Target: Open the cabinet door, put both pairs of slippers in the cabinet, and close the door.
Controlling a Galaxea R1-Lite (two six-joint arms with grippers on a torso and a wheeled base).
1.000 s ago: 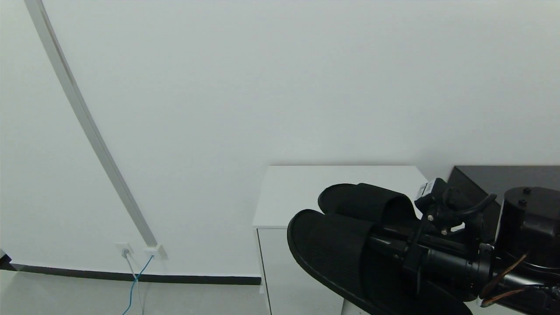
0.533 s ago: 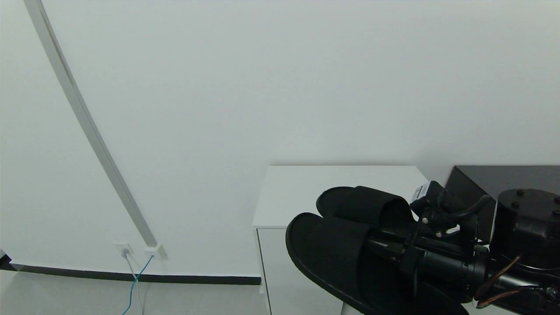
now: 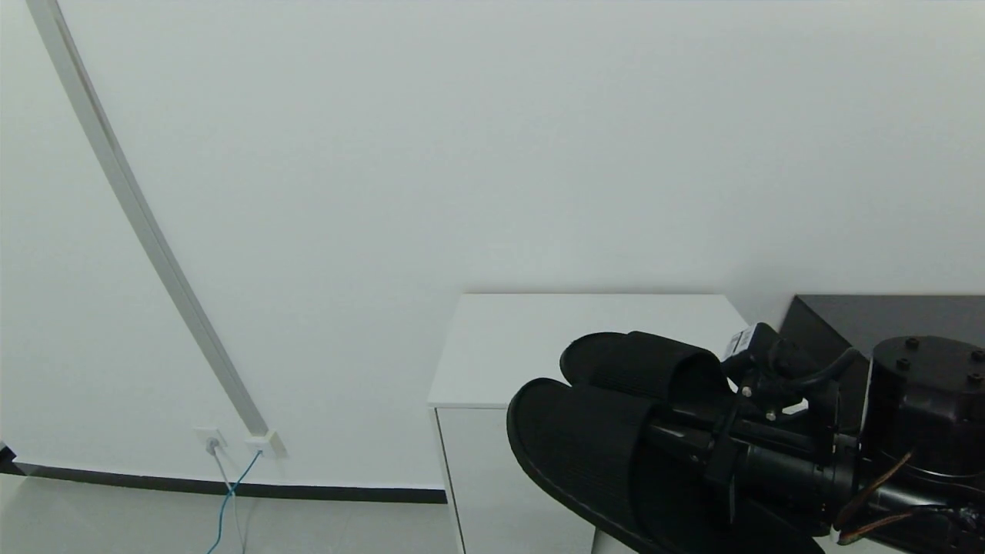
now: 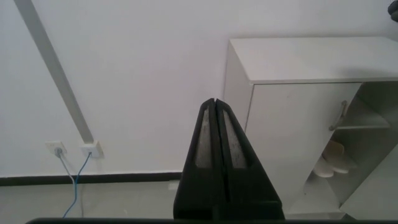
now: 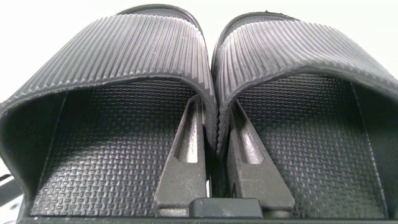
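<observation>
1. Risk, grip: the right hand [image 5: 215, 115] has the black slippers [image 3: 592, 438] only by their two inner side walls, pinched together; the material looks soft and ribbed, so I judge a quick swing or a knock could let one slipper slide out and fall in front of the cabinet [image 3: 585, 338].
2. Risk, height: the pair hangs in front of the cabinet at about the level of its top, toes pointing toward it; the opening sits lower, so the load has to come down first; carried straight in, the toes would likely strike the cabinet's top edge.
3. Risk, door: the door [image 4: 298, 143] looks swung open, its handle [image 4: 341, 115] at the free edge; a wide pair entering at an angle could catch that edge and twist in the grip.
4. Risk, inside: a light pair of slippers [image 4: 331, 163] already lies on a low shelf inside the cabinet; a careless placement could shove it.
5. Right hand: nearly closed, one finger inside each slipper, clamping the walls between them.
6. Left hand [image 4: 215, 109]: fingers pressed flat together, holding nothing, out in front of the cabinet and well apart from it.
</observation>
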